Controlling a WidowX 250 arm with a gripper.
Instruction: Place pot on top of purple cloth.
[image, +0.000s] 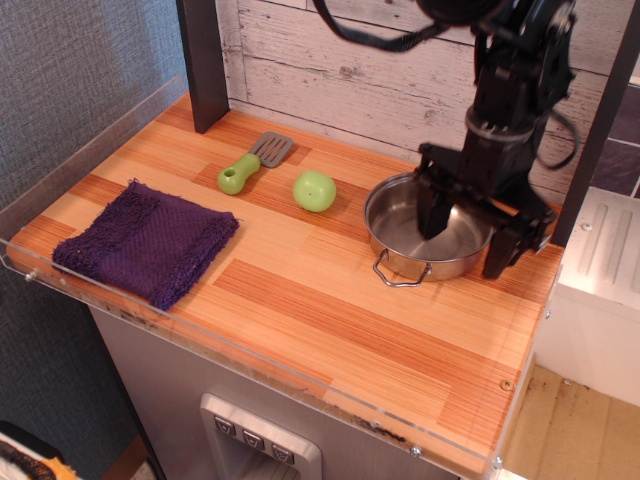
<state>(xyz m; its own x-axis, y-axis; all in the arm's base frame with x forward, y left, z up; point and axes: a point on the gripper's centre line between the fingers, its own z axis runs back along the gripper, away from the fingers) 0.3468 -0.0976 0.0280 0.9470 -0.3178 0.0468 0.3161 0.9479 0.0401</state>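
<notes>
At the right end of the counter the pot sits upright on the wood, one wire handle facing the near edge and the far handle hidden behind the arm. Over it hangs the gripper, its two dark fingers spread wide: one finger reaches down inside the bowl, the other drops outside the right wall. That straddle looks chosen so the thin steel rim sits between the fingers, a sensible hold for a shallow pan whose loop handles are small and awkward to catch. Nothing is pinched yet; there is clear space between each finger and the rim, though I cannot tell how low the tips reach.

Well apart at the left end lies the cloth, flat and slightly rumpled at its fuzzy edges, with nothing resting on it. Between the two, toward the far side, a green ball and a green-handled spatula lie near the wall; they sit off the straight line from pot to cloth, so a carry along the near side of the counter should miss them.

My judgement: the task is at the grasping step, the rim grip will need firm closure, and a one-sided hold may let the pot tilt when lifted.
</notes>
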